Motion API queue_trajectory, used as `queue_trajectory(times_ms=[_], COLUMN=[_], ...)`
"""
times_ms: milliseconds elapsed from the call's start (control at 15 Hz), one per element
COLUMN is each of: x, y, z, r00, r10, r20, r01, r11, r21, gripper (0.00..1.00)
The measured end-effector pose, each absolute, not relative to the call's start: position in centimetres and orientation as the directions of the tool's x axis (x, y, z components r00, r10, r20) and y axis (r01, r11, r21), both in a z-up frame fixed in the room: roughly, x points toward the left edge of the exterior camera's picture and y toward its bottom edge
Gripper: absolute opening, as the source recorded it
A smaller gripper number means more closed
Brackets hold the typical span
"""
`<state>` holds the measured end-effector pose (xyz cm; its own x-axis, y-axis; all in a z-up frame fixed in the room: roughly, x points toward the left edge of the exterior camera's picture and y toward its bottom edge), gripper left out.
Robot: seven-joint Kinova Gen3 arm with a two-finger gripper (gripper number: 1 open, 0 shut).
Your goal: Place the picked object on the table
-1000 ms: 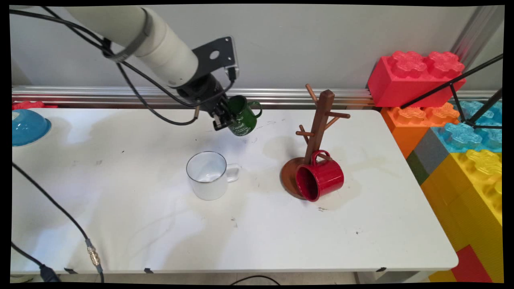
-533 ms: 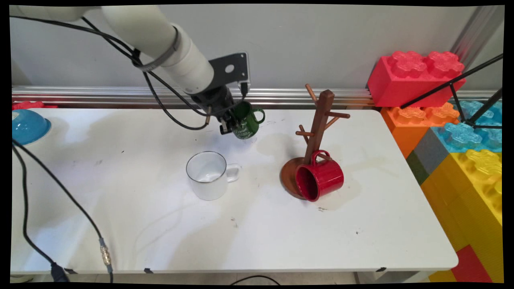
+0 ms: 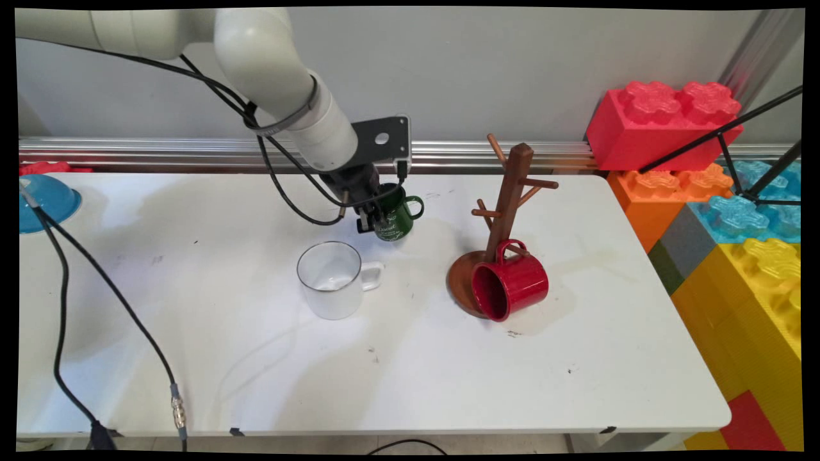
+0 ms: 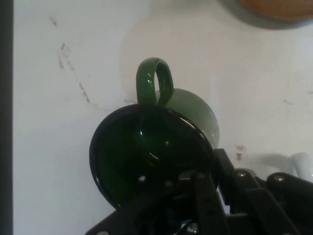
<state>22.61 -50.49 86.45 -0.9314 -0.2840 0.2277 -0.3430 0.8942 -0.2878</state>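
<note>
A small green mug (image 3: pixel 396 218) with white lettering is pinched at its rim by my gripper (image 3: pixel 371 218), which is shut on it at the table's back middle. The mug is nearly upright, its handle pointing right, at or just above the tabletop. In the hand view the green mug (image 4: pixel 161 147) shows its dark inside and its handle pointing up, with my gripper (image 4: pixel 195 191) closed over the near rim. A white mug (image 3: pixel 333 278) stands just in front of it. To the right, a red mug (image 3: pixel 510 288) hangs by its handle from a peg of a brown wooden mug tree (image 3: pixel 506 211).
A blue bowl (image 3: pixel 41 202) sits at the table's left edge. Big toy bricks, red (image 3: pixel 660 121), orange and yellow (image 3: pixel 762 294), are stacked beside the table's right end. Black cables (image 3: pixel 96 282) hang across the left part of the table.
My gripper has carried the green mug down and a little to the right, from tilted in the air to nearly upright close to the tabletop. The other mugs have not moved.
</note>
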Motion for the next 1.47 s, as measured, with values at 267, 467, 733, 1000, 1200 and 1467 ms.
queue_trajectory(times_ms=[267,467,733,1000,1200,1467], x=[22.3,22.0,21.6,21.4,21.1,20.7], y=[-50.7,-50.7,-50.6,-50.4,-50.4,-50.4], z=[85.2,84.6,83.9,83.4,83.1,82.7], r00=[-0.937,-0.939,-0.941,-0.943,-0.945,-0.945], r10=[-0.285,-0.287,-0.286,-0.283,-0.276,-0.270], r20=[0.201,0.190,0.181,0.175,0.174,0.185], r01=[-0.333,-0.330,-0.326,-0.321,-0.314,-0.311], r11=[0.902,0.906,0.911,0.914,0.916,0.917], r21=[-0.273,-0.264,-0.254,-0.250,-0.250,-0.251], gripper=[0.00,0.00,0.00,0.00,0.00,1.00])
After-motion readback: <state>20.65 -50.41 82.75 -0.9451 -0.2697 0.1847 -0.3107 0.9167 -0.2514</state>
